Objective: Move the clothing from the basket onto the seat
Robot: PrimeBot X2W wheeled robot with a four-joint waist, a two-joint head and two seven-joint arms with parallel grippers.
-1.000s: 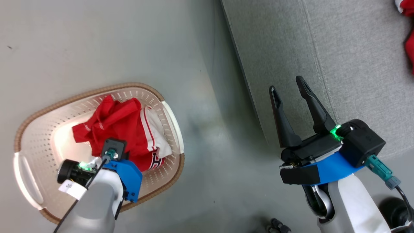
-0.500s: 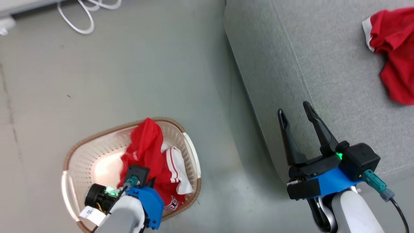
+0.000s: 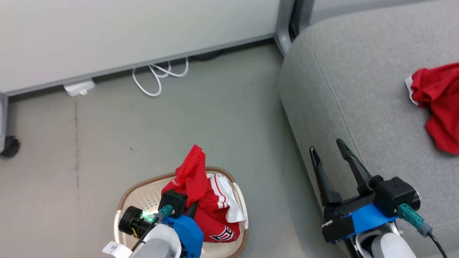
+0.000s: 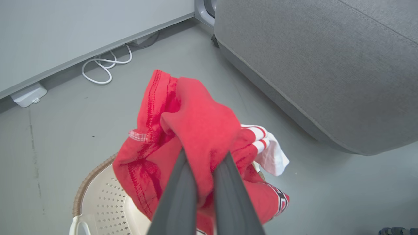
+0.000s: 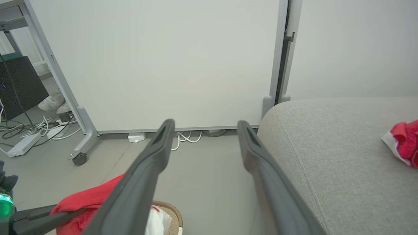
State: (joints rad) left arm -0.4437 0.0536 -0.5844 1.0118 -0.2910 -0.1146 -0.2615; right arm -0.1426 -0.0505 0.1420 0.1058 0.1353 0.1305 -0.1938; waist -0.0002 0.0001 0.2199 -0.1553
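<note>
At the far left of the head view, a dark caster wheel (image 3: 9, 146) is seen on the grey floor (image 3: 107, 136). To its right, a white adapter (image 3: 79, 87) and a looped white cable (image 3: 157, 77) are laid along the foot of a pale wall panel (image 3: 136, 32).

Lower down, the basket (image 3: 145, 195) is set on the floor, well apart from the panel and near the seat. The left gripper (image 4: 204, 169) is held above the basket. Its two dark fingers are pressed closed on a fold of the clothing (image 3: 193, 179), as shown in the left wrist view. The red fabric is drawn up into a peak above the brown rim. The lower part of the fabric, with white striped trim and black-and-white lettering, is draped down into the basket. Whether one garment or more is caught cannot be told.

Further right, a strip of bare floor is seen between the basket and the seat. The right gripper (image 3: 325, 146) is held over the seat's front edge. Its fingers are spread wide and nothing is held between them.

The seat (image 3: 358, 89) is seen on the right, with its rounded corner near the panel's post. At the far right, a second red garment (image 3: 439, 104) with a white edge is laid crumpled on the cushion.
</note>
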